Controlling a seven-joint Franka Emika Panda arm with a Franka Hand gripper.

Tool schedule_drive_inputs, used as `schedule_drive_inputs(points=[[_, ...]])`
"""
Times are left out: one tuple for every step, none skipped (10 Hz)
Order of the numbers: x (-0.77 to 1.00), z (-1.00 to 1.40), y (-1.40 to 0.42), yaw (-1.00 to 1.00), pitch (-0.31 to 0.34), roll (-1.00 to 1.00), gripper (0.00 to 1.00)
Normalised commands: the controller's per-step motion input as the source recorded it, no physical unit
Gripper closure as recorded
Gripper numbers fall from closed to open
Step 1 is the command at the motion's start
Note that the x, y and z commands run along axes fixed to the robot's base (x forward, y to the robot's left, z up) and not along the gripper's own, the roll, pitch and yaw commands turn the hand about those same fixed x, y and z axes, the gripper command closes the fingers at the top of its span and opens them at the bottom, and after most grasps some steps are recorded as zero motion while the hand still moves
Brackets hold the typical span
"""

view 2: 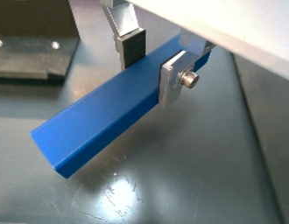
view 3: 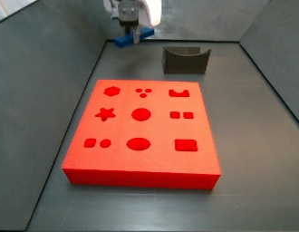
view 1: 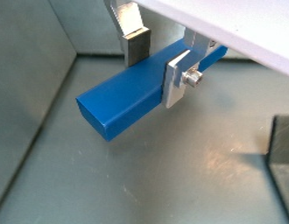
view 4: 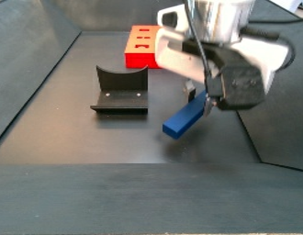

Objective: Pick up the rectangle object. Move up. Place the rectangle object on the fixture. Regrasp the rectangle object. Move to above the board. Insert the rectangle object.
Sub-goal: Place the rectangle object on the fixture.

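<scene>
Between the flat silver fingers (view 1: 179, 77) of the gripper (view 1: 158, 59) sits the plain blue elongated rectangular bar (view 1: 133, 99), clamped somewhat off-centre, its length sticking out on both sides with the square end face showing in both wrist views (view 2: 102, 122). Fingers clenched on the bar, one plate with a screw head pressed against its side, dark pad of the opposite finger (view 2: 131, 45) on the far side. Bar tilts, longer end lower, and appears clear of the grey desk (view 4: 105, 147) in a side view, shadow under it. Gripper (view 4: 206, 94) hangs beside the small dark grey block fixture with curved notch (view 4: 118, 92), apart from it, not touching. Large flat bright red rectangular board with shaped cutouts (view 3: 142, 130) lies on the desk, well apart from the bar (view 3: 125, 39); fixture (view 3: 185, 59) stands between the board's far edge and the back wall, gripper (view 3: 132, 20) near it.
</scene>
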Motion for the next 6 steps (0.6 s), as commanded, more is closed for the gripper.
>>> schedule_drive_inputs(points=[[0.00, 1.00, 0.00, 0.00, 0.000, 0.00, 1.00], [0.01, 1.00, 0.00, 0.01, -0.012, 0.01, 1.00], [-0.01, 1.00, 0.00, 0.00, 0.015, 0.02, 1.00], [-0.01, 1.00, 0.00, -0.01, 0.022, 0.02, 1.00], [-0.02, 1.00, 0.00, -0.02, 0.032, 0.04, 1.00], [-0.02, 1.00, 0.00, -0.02, 0.037, 0.06, 1.00]])
